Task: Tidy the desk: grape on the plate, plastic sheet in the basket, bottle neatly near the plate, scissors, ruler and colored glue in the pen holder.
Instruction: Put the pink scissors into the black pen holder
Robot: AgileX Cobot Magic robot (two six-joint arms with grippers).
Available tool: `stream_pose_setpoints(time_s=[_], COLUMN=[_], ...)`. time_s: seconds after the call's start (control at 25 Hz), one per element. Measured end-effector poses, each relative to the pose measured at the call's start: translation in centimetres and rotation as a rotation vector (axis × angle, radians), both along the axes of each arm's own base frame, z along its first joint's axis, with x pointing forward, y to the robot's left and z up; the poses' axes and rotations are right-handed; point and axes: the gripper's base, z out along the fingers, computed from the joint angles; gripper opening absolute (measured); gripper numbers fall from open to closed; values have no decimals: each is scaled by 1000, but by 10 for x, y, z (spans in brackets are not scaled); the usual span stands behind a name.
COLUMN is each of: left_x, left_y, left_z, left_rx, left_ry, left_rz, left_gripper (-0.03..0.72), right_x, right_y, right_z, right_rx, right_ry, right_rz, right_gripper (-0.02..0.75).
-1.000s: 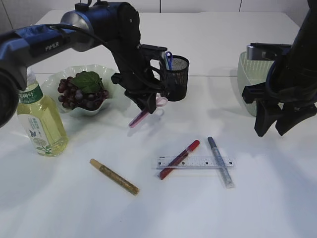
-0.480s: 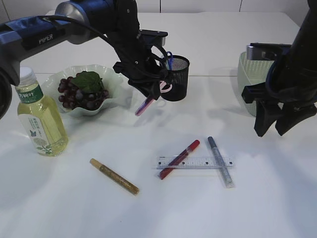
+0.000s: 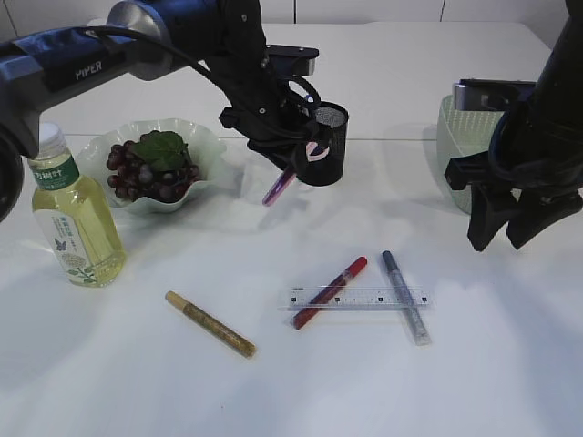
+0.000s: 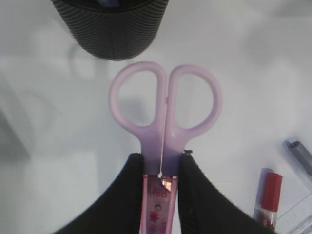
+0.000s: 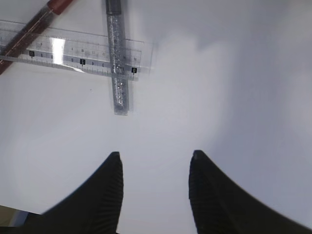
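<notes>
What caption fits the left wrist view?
Left gripper grips pink scissors by the blades, handles pointing toward the black mesh pen holder.

Your left claw (image 4: 161,170) is clamped tight, arm stretched across the middle; your right claw (image 5: 155,195) hangs open, pointing down.

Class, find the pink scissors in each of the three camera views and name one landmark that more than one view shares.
Exterior view: scissors top centre, held by the left tool, beside the black mesh pen holder.
Left wrist view: scissors centre, handles up, blade end clamped below.
Right wrist view: not in it.
Shared landmark: the pen holder, top of the left wrist view; the ruler links exterior and right wrist.
</notes>
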Motion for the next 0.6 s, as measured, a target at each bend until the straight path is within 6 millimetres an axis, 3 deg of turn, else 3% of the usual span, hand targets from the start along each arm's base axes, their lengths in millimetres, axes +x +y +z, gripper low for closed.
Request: stream_pose_setpoints(time_s=[0.6], left_x=[-14], left_y=[9], left_z=[11], left_rx=[107], left_ry=[97], left_rz=[-12], left_gripper=[133], right_x=[0], right_y=[0], right_z=[0], right_rx=[3], right_ry=[0], right_rz=[1], right_gripper=[363])
